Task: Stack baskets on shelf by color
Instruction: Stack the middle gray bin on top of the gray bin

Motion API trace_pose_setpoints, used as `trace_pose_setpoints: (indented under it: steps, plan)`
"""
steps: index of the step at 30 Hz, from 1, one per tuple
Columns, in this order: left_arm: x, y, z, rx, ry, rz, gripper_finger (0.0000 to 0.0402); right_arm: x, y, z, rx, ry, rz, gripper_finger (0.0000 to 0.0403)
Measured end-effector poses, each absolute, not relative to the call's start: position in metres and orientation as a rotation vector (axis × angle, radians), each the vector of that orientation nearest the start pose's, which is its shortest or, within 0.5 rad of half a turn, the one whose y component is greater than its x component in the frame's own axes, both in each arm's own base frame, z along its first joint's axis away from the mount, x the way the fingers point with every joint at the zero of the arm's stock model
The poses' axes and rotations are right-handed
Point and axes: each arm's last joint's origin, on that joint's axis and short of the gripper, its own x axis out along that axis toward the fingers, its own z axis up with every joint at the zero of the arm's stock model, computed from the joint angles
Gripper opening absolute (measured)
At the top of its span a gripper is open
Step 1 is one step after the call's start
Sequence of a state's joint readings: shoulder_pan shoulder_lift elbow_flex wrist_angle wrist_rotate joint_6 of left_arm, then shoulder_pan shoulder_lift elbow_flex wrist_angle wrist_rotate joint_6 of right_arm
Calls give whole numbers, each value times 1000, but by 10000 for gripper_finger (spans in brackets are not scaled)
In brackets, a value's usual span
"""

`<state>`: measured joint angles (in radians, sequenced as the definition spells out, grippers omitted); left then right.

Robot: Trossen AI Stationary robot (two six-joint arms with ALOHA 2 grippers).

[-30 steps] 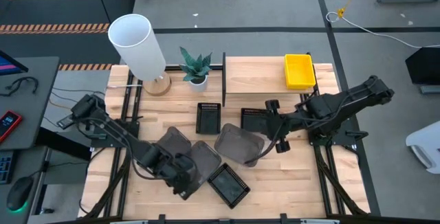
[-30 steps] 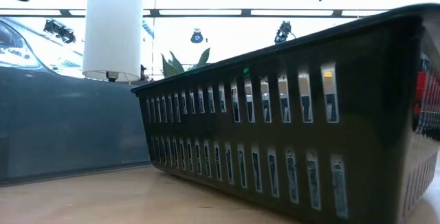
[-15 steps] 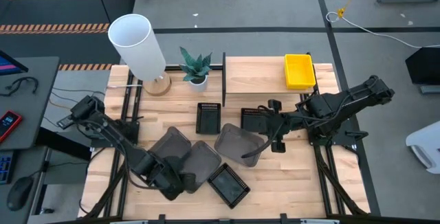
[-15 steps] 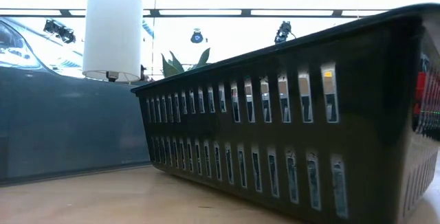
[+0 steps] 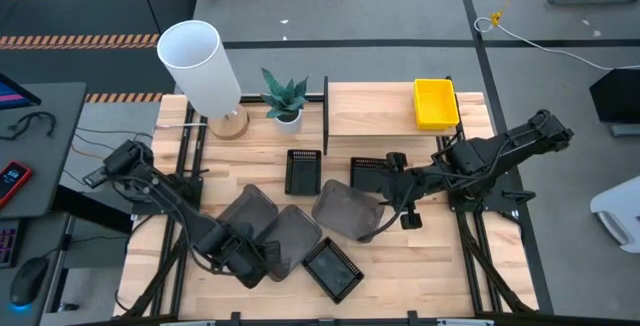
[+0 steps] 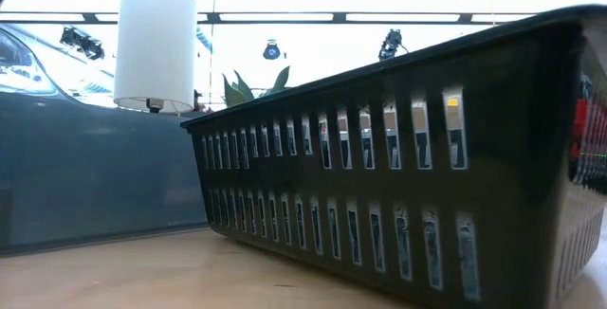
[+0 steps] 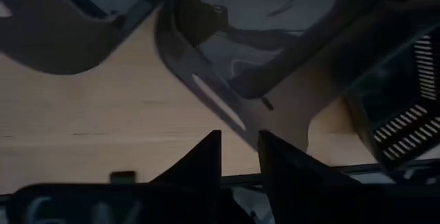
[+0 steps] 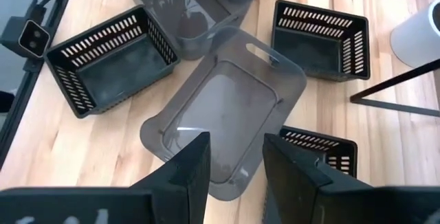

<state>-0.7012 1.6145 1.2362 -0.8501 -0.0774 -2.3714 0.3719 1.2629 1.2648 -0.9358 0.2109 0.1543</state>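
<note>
Showing are one yellow basket [image 5: 436, 103], three grey baskets [image 5: 345, 210] [image 5: 250, 209] [image 5: 292, 237] and three black mesh baskets [image 5: 303, 171] [image 5: 333, 269] [image 5: 368, 173].

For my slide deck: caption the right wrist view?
Right gripper, fingers open, hovers over a smoky grey basket among three black mesh baskets on the tabletop.

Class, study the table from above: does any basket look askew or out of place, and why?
Yes. The three smoky grey baskets lie jumbled mid-table, skewed at different angles and overlapping. The front black mesh basket sits diagonally, unlike the two squarer ones near the shelf. Only the yellow basket is on the shelf.
</note>
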Motion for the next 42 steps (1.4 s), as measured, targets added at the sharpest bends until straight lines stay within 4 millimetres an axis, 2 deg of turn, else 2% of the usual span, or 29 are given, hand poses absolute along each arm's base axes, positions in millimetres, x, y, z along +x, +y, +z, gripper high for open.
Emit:
trace_pose_setpoints:
  steps: [4, 11, 18, 36, 42]
  plan:
    - [244, -202, 238, -1555, 1063, 982, 103, 227, 86, 339, -126, 889, 94, 139]
    - [253, -211, 219, -1563, 1148, 1020, 103, 228, 91, 341, -126, 861, 117, 139]
    - [259, -212, 206, -1548, 1094, 1043, 103, 228, 92, 341, -123, 851, 118, 139]
    - [271, -209, 215, -1611, 1003, 989, 103, 230, 92, 343, -138, 824, 131, 139]
    - [268, -212, 215, -1600, 1024, 979, 103, 230, 92, 343, -138, 825, 134, 139]
